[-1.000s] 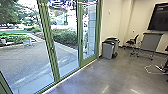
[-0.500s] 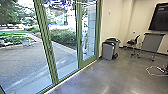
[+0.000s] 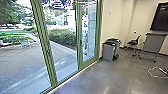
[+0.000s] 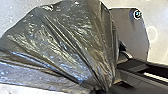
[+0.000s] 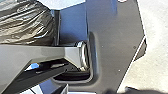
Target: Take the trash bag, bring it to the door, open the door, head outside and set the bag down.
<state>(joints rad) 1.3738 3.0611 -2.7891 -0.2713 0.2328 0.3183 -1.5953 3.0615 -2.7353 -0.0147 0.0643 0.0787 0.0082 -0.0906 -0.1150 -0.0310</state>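
- Step in hand: judged to be the carry towards the exit. The green-framed glass door (image 3: 80, 53) stands ahead, apparently closed; which leaf is meant to open cannot be confirmed.
- Location: the robot is indoors, on the grey polished concrete floor (image 3: 107, 77); the paved yard (image 3: 25, 57) lies beyond the glass.
- Task item: the shiny dark plastic trash bag (image 4: 67, 42) is at the left gripper (image 4: 101, 90), its folds drawn tightly together there.
- Left jaws: judged clamped on the bag's gathered neck.
- Right jaws: state cannot be told.
- Next move calls for: an approach squared to the door, the bag kept off the frame and a firm hold on its neck. Risk: thin plastic could snag or tear.
- Head view only: the door, the yard and two grey bins (image 3: 108, 51) by the pale wall (image 3: 112, 25). The bag's gathering is read from the left wrist view.
- Right wrist view: the bag's rounded, creased side, beside the robot's wide dark plate (image 5: 115, 37).
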